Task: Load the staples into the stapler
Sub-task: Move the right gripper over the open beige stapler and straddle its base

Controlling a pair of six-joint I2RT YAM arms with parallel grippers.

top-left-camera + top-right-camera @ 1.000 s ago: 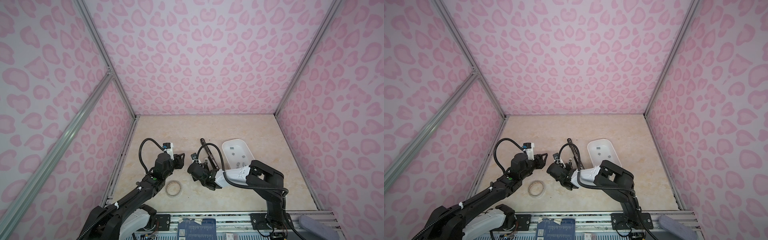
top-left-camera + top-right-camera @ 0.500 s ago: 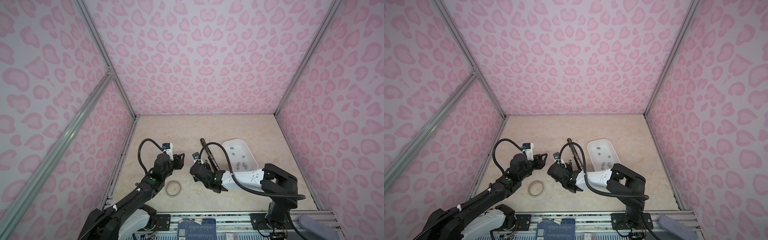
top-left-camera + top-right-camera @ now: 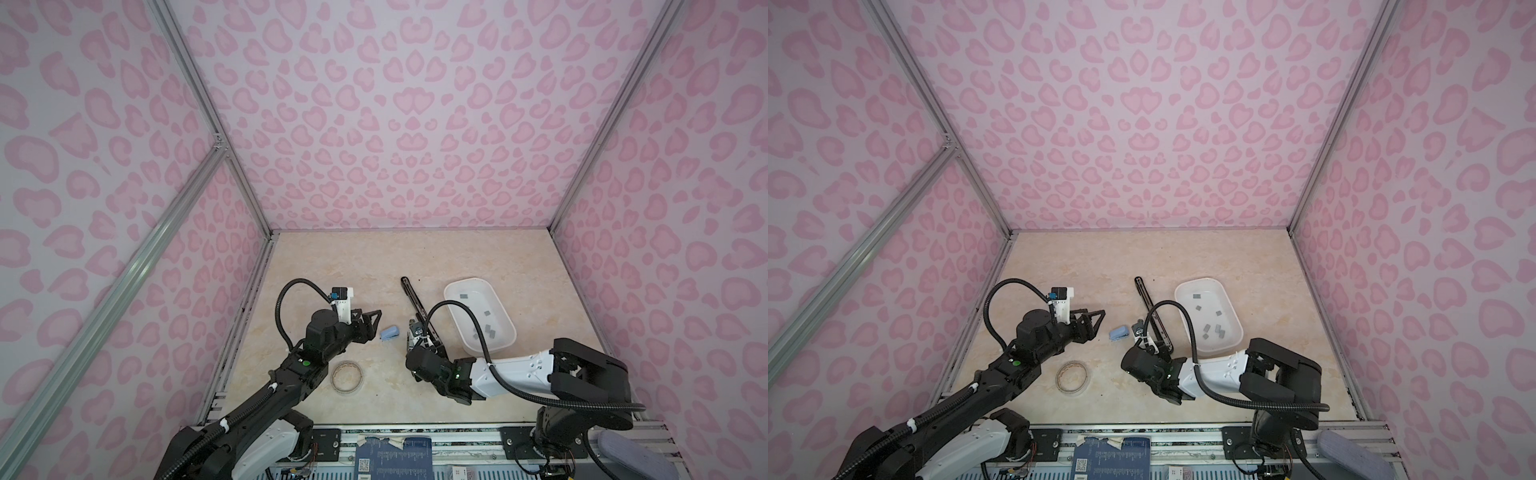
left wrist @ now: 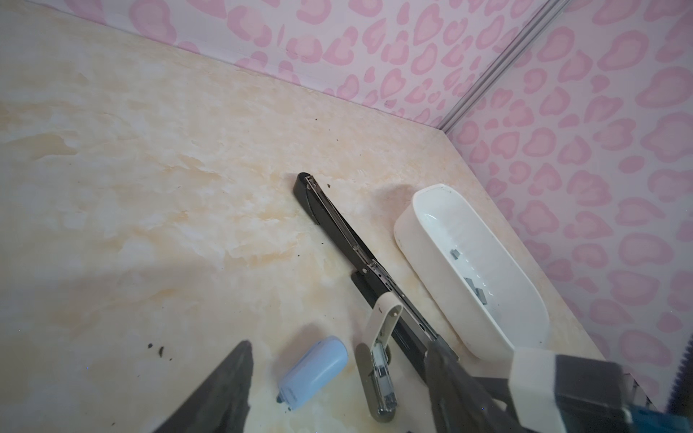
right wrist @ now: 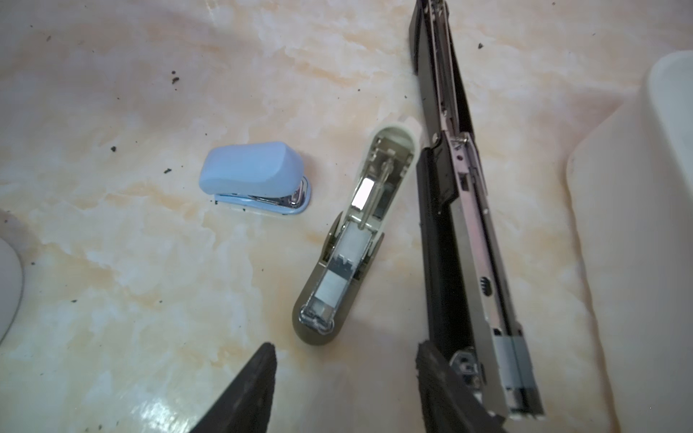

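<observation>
Right now both tools stand released, nothing between their fingers; the left tool (image 4: 337, 345) hovers with its fingers spread wide, and the small blue stapler (image 4: 313, 369) lies closed on the table (image 4: 150, 168) just ahead of its fingertips; next along is the olive stapler (image 5: 345, 240), flipped open, cream lid folded back, metal channel facing up with a pale grey block inside; whether that block is a strip of staples I cannot tell. The right tool (image 5: 345, 346) hangs just off the olive stapler's rounded end, apart from it; one of its fingers (image 5: 442, 382) crosses in front of the near end of the long black stapler (image 5: 461, 187), contact unclear. That black stapler also lies open, close beside the olive one, running between it and the white tray (image 3: 1208, 286); the staples (image 3: 1219, 330) sit loose in the tray, small grey strips scattered over its floor, well apart from either tool. A roll of clear tape (image 3: 333, 377) lies flat near the left arm, apart from the staplers. On the front rail a blue printed sheet (image 3: 390, 457) carries a square code; its writing is too small to read.
</observation>
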